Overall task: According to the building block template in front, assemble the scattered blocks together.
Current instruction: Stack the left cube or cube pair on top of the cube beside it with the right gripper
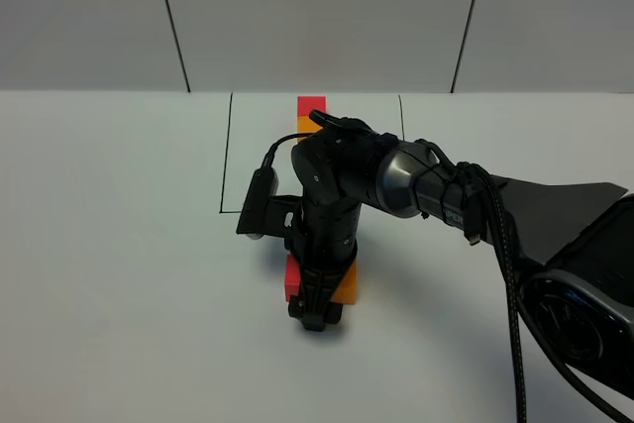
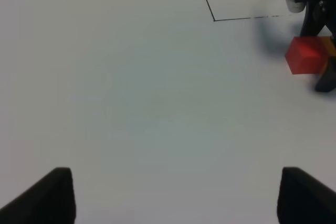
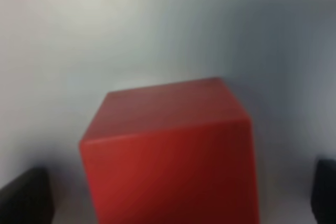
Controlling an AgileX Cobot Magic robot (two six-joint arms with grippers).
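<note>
The right hand (image 1: pixel 315 316) hangs open around the red cube (image 3: pixel 168 150); closing off-centre could push it away from the orange cube (image 1: pixel 347 284).

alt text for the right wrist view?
A blurred red cube fills the middle of the frame, sitting on a white table very close to the camera. The dark tips of the right gripper show at the two lower corners, wide apart on either side of the cube and not touching it.
</note>
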